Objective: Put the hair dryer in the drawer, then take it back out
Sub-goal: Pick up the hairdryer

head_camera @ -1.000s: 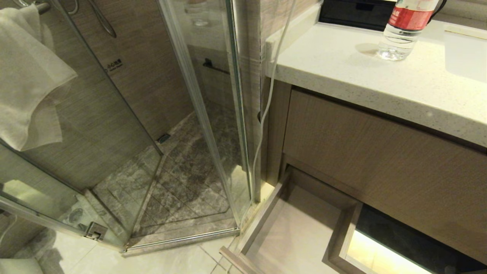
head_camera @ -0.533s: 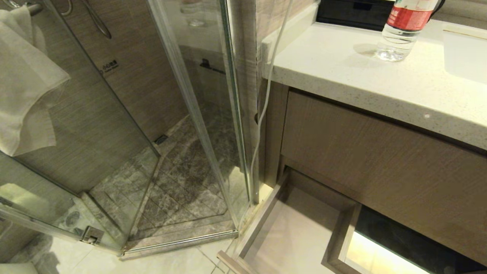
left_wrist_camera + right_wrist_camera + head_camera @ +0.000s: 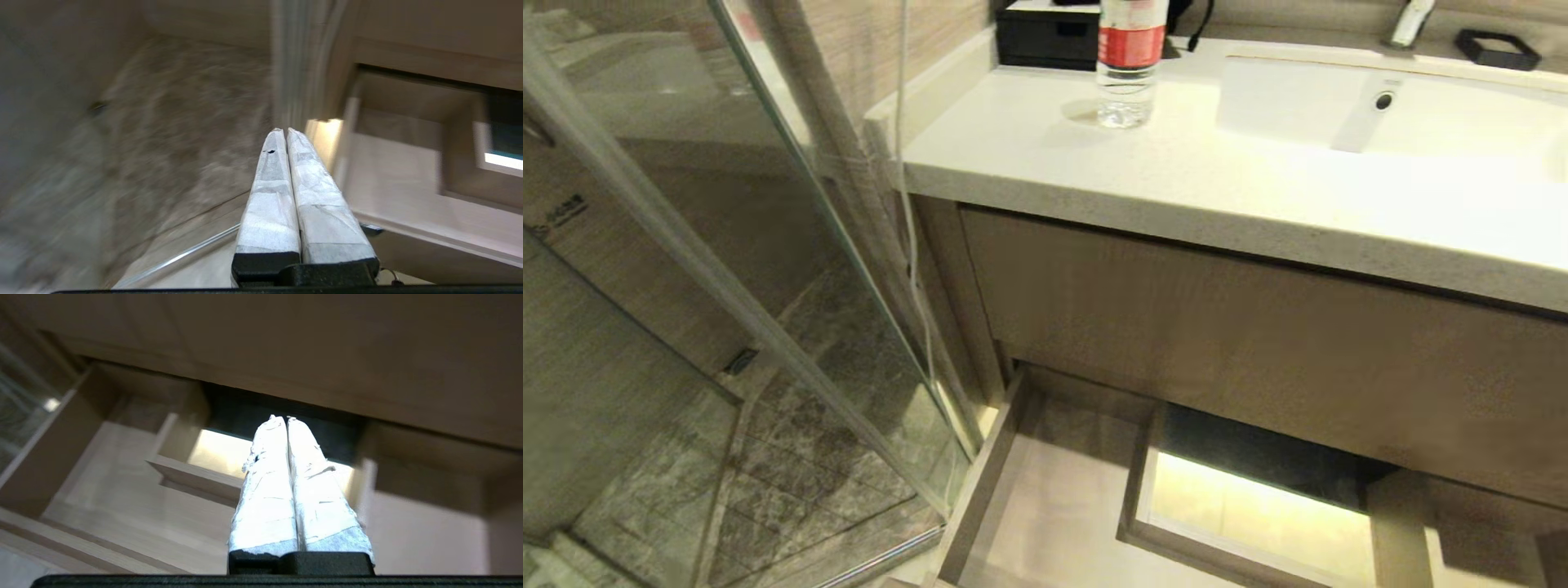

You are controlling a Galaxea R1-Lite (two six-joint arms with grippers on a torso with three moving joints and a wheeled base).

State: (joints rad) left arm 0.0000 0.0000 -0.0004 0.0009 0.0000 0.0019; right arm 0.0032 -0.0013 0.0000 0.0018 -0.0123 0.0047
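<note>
Head view swung right, drawer (image 3: 1045, 506) open, sink (image 3: 1339, 114) revealed

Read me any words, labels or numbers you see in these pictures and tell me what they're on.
None can be read.
Water bottle: red label, print too blurred.
Shower glass: small dark sticker, characters too small.
Drawer: no writing visible.

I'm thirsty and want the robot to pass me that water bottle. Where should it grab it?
Probably around the middle, at the red label, coming in level from the front. The bottle stands upright and is round and slim, so the jaws could close across it. A black box sits close behind, so that side looks blocked.
</note>
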